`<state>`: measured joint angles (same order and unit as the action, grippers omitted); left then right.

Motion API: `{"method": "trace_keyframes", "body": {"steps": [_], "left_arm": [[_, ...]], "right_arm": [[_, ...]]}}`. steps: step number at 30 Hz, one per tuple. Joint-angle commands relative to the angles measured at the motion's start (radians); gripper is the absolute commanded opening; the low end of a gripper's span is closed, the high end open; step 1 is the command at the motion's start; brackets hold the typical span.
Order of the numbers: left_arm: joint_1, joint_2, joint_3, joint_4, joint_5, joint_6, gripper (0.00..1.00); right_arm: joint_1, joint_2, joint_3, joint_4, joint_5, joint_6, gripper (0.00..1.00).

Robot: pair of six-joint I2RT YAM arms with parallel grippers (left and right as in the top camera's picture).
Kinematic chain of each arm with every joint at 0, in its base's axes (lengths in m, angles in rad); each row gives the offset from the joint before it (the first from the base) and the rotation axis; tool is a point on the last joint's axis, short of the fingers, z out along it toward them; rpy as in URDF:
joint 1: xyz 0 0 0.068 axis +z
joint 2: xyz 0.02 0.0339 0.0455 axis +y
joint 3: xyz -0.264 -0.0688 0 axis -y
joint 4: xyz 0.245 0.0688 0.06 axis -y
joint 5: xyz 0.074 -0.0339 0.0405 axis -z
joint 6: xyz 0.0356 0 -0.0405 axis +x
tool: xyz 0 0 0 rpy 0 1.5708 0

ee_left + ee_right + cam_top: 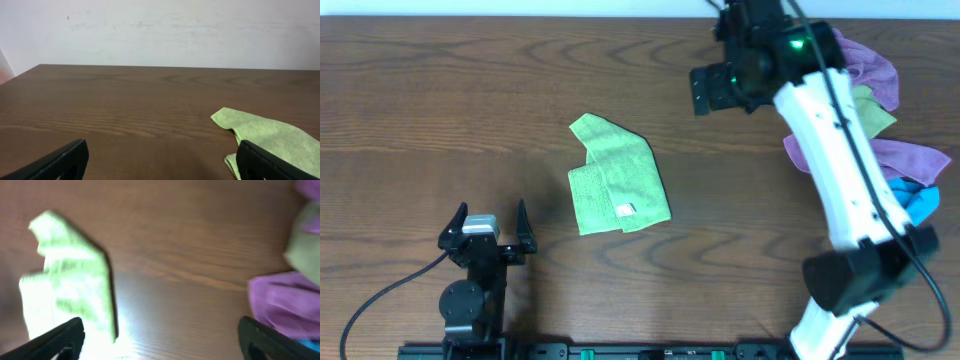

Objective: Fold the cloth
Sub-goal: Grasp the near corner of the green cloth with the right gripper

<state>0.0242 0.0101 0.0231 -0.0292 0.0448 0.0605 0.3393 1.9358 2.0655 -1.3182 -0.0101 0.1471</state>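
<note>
The left tool sat low at 7 o'clock, fingers spread wide, empty. The right tool, on its outstretched white arm, hung at 1 o'clock, likewise spread, gripping nothing. The cloth, fuzzy lime microfiber folded unevenly, lay mid-tabletop. Only the overhead view showed its white tag.

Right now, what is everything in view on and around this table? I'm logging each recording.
cloth: one, lime-green, folded over, table centre, white tag facing up
purple cloth: count unclear, purple, bunched at far right edge
olive cloth: one, dull green, tucked among the purple cloth
blue cloth: one, blue, just nearer than the purple cloth
table: one, dark wood
wall: white, behind table
left end effector: black, open, empty, near left edge
right end effector: black, open, empty, above far right
</note>
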Motion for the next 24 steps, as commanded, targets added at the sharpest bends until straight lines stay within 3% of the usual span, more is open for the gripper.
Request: {"method": "trace_keyframes", "body": {"steps": [1, 5, 8, 11, 15, 18, 24], "left_arm": [[0.003, -0.005, -0.018, -0.048, -0.029, 0.014, 0.95], [0.003, -0.005, -0.018, -0.048, -0.029, 0.014, 0.95], [0.003, -0.005, -0.018, -0.048, -0.029, 0.014, 0.95], [0.003, -0.005, -0.018, -0.048, -0.029, 0.014, 0.95], [0.003, -0.005, -0.018, -0.048, -0.029, 0.014, 0.95], [0.003, -0.005, -0.018, -0.048, -0.029, 0.014, 0.95], [0.003, -0.005, -0.018, -0.048, -0.029, 0.014, 0.96]], "right_arm": [[0.043, 0.087, 0.004, -0.010, -0.175, -0.112, 0.87], [0.148, 0.159, 0.004, -0.040, -0.199, -0.213, 0.69], [0.259, 0.169, 0.004, -0.064, -0.060, -0.231, 0.62], [0.375, 0.168, 0.004, -0.083, 0.140, -0.190, 0.61], [0.464, 0.132, -0.050, -0.111, 0.151, -0.161, 0.62], [0.507, 0.046, -0.213, -0.068, 0.251, -0.112, 0.66], [0.537, -0.166, -0.620, 0.133, 0.268, -0.109, 0.76]]}}
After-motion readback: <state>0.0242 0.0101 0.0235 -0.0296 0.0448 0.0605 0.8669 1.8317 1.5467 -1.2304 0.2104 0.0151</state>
